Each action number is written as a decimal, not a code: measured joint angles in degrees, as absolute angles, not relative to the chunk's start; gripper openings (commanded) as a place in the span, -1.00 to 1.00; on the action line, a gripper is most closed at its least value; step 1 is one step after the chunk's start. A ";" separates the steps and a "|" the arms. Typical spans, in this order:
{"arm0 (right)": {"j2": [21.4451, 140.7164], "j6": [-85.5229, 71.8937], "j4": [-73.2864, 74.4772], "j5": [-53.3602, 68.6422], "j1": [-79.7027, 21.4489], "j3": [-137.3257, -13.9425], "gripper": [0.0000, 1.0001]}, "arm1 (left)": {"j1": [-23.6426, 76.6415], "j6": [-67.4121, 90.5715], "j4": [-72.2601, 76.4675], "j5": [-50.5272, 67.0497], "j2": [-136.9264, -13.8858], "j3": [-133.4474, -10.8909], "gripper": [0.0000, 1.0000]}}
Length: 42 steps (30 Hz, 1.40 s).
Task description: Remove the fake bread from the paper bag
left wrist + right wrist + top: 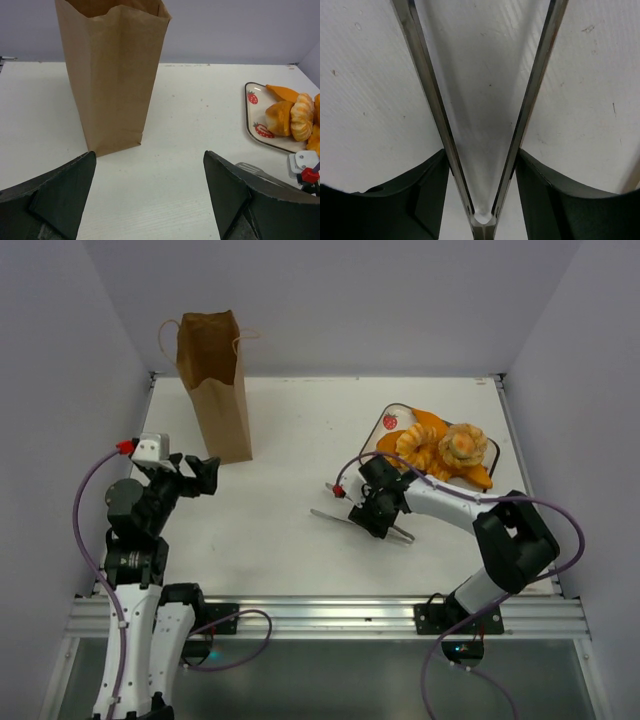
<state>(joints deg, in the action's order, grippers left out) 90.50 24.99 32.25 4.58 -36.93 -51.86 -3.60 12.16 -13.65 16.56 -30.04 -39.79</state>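
Observation:
The brown paper bag (215,390) stands upright at the back left, its top open; nothing inside it shows. It fills the upper left of the left wrist view (112,75). My left gripper (205,475) is open and empty just in front of the bag's base, a little apart from it (150,200). My right gripper (375,515) is low over the middle of the table, its fingers pressed against both arms of metal tongs (427,100), which lie spread in a V (335,517). Fake bread pieces (440,445) lie on a plate at the right.
The strawberry-print plate (390,420) with orange and golden fake pastries sits at the back right, just behind my right gripper; it also shows in the left wrist view (252,112). White walls enclose the table on three sides.

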 measured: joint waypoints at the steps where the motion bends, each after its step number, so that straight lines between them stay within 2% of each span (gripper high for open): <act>1: 90.48 25.17 32.34 5.13 -36.38 -51.86 0.31 | -3.55 12.14 -13.58 16.47 -30.04 -39.40 0.84; 2: 90.48 25.28 32.51 5.52 -35.83 -51.88 0.39 | -3.55 12.14 -13.58 16.45 -30.09 -39.07 0.84; 3: 90.48 25.52 32.91 5.80 -35.07 -51.96 0.57 | -3.55 12.12 -13.58 16.40 -30.09 -38.65 0.85; 4: 90.48 25.74 33.52 6.13 -34.24 -52.16 0.97 | -3.53 12.03 -13.67 16.32 -30.09 -38.37 0.84; 11: 88.03 27.94 40.29 8.93 -31.07 -57.25 0.98 | -2.94 11.33 -13.78 16.29 -28.67 -37.45 0.85; 22: 68.38 20.21 45.71 7.46 -30.46 -71.29 0.98 | -2.37 11.38 -12.62 20.05 -26.76 -33.89 0.85; 32: 52.90 16.03 42.11 3.57 -19.27 -59.66 0.98 | -1.78 11.40 -12.01 22.20 -26.09 -31.33 0.86; 42: 40.60 14.06 38.06 3.73 -16.71 -51.88 0.98 | -1.78 11.40 -11.81 22.31 -27.05 -31.24 0.86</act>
<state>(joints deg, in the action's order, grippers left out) 40.60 14.06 38.06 3.73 -16.71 -51.88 -1.78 11.40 -11.81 22.31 -27.05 -31.24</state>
